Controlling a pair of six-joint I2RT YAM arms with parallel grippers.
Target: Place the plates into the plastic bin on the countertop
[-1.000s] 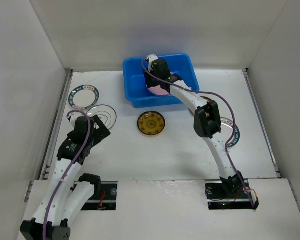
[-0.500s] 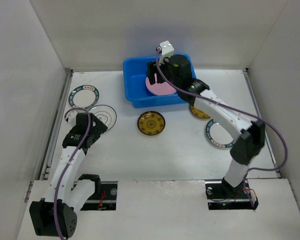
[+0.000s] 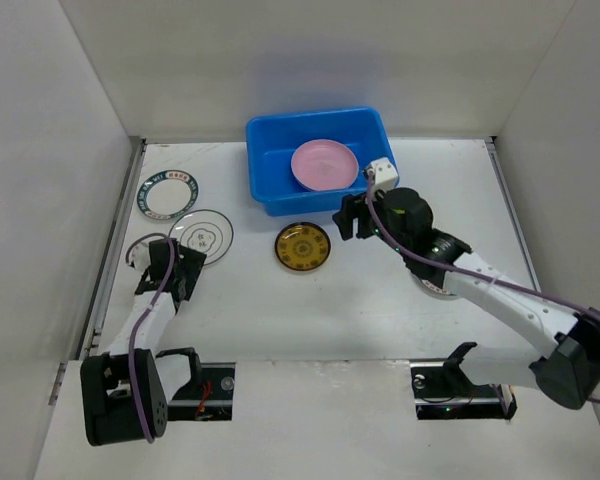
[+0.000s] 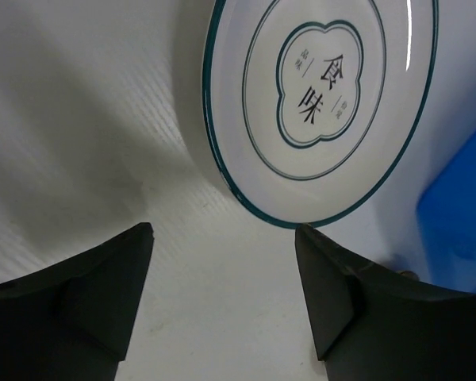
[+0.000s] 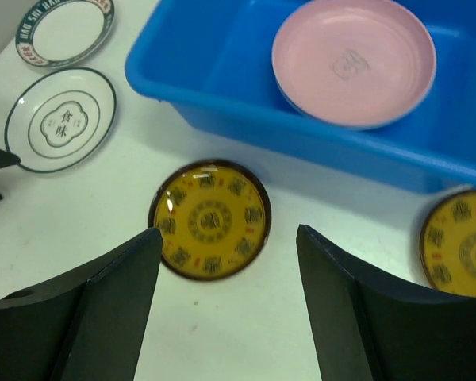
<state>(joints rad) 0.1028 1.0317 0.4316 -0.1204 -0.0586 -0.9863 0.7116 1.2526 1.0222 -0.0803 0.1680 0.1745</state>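
Note:
The blue plastic bin point(image 3: 266, 175) stands at the back with the pink plate point(image 3: 325, 165) lying in it. My right gripper point(image 3: 352, 216) is open and empty, just in front of the bin; in its wrist view point(image 5: 228, 232) it hovers over a yellow-gold plate point(image 5: 210, 220). A second yellow-gold plate point(image 5: 460, 242) lies to its right. My left gripper point(image 3: 178, 264) is open and empty point(image 4: 226, 230), just short of a white plate with a thin teal rim point(image 4: 325, 103). A white plate with a dark patterned rim point(image 3: 170, 193) lies at the far left. The light blue plate is out of view.
Another patterned-rim white plate point(image 3: 432, 287) lies mostly hidden under my right arm. White walls enclose the countertop point(image 3: 280, 310) on three sides. The bin's blue wall point(image 4: 460, 222) shows at the right edge of the left wrist view.
My right gripper has come out of the bin, leaving the pink plate there, and moved back near the yellow-gold plate. My left gripper has come down beside the white plate.

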